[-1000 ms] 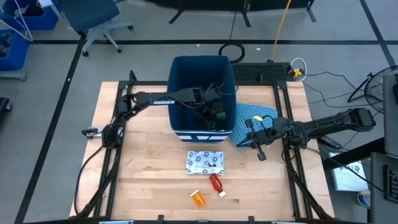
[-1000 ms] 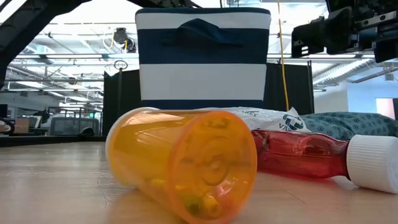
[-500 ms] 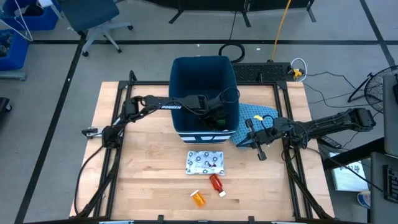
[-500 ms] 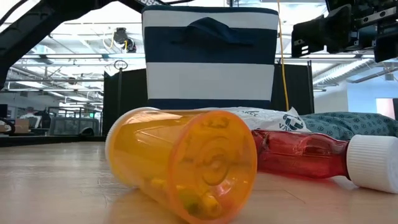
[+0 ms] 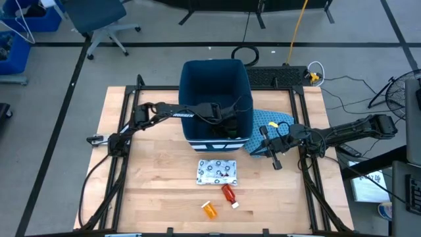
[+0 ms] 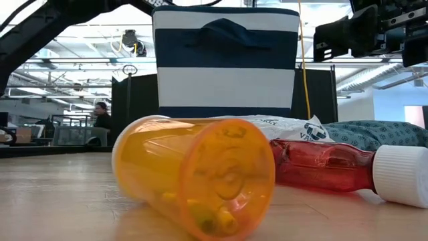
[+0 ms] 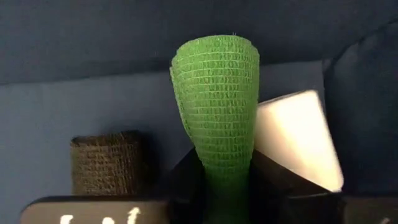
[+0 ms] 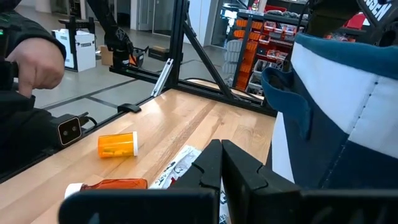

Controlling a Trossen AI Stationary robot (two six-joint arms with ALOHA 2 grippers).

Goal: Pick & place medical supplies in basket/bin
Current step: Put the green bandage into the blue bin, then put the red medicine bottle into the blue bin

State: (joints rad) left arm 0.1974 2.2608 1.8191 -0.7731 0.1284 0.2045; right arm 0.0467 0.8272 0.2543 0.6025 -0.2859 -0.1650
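Observation:
The deep dark-blue bin with its white-striped base stands at the table's far middle. My left gripper reaches down into it, shut on the green block. On the bin floor a black block lies to one side of the green one and a small white piece to the other. The white blue-patterned packet, red bottle and orange vial lie on the table near the front edge. My right gripper waits, shut, right of the bin. My left gripper pinches the green block between its two fingers, at the end of the block nearest the wrist. The fingers come from above, pointing down into the bin, and lie along the block, which sticks out past the fingertips. Whether its far end touches the bin floor I cannot tell.
A blue patterned cloth lies on the table right of the bin, under my right gripper. Black frame rails run along the table's left and right sides. Bare wood lies left of the packet. A person's hand shows beyond the table.
My left gripper has gone lower into the bin and toward its near wall, keeping hold of the green block. The bin has shifted a little toward the table's right. My right arm has kept still.

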